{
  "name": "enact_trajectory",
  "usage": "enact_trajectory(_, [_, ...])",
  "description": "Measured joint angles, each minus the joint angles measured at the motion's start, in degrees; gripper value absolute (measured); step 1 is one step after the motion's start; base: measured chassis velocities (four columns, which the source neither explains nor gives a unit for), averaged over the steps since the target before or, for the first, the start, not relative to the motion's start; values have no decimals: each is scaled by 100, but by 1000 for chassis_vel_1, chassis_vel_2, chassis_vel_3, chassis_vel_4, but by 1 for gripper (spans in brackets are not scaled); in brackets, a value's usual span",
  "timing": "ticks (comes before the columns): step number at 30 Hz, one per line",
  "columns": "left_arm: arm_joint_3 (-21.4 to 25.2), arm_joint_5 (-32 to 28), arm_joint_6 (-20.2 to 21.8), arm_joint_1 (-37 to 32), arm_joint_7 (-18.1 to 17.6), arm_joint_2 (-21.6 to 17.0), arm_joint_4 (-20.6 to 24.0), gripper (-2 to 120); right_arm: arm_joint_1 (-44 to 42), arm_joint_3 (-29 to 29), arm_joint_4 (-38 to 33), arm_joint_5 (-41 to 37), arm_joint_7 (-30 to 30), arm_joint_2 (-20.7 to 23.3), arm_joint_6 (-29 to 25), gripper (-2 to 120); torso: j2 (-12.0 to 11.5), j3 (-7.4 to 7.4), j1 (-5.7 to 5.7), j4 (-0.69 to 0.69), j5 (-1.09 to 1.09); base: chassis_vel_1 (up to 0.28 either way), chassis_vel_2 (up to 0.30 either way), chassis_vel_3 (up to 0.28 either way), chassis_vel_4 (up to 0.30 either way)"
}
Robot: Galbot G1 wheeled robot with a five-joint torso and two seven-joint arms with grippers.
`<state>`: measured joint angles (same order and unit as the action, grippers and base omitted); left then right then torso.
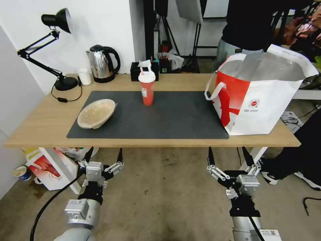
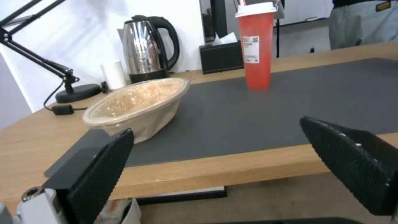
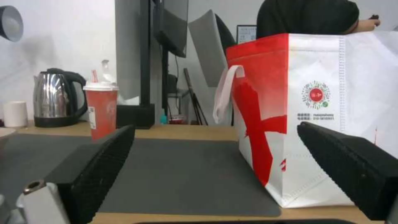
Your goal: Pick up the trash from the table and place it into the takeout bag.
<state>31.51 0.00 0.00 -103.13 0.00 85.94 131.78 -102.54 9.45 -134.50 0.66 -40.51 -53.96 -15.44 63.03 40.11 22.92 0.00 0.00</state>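
A: We see a tan bowl [image 1: 96, 113] tilted at the mat's [image 1: 174, 117] left end, a red straw cup [image 1: 146, 88] upright near the mat's back edge, and the takeout bag [image 1: 260, 97] gaping at the desk's [image 1: 43, 124] right end.

B: We note the left gripper [image 1: 103, 157] and right gripper [image 1: 230, 157] below the front edge, jaws spread, empty. A kettle [image 1: 102, 63], a lamp [image 1: 55, 50] and a tissue box [image 1: 144, 71] line the back edge.
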Motion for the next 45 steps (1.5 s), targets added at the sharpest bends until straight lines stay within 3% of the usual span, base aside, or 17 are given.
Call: enact_trajectory(45, [0, 0, 0, 0, 0, 0, 0, 100, 46, 27, 160, -33, -81, -136, 0, 99, -1, 0, 0, 0, 0, 0, 0, 0, 0])
